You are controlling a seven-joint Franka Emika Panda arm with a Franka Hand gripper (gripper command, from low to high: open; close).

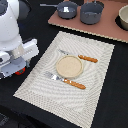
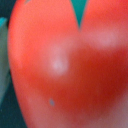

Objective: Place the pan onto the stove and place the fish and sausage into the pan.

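Right now the gripper [image 1: 19, 67] hangs low over the red object [image 1: 20, 72] at the exterior view's left, beside the placemat [image 1: 95, 85], fingers spread wide open, so a poor pinch could roll it before reaching the pan [image 1: 67, 9].

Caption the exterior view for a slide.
Panda arm's gripper low over the red object beside the placemat; pan already on the stove.
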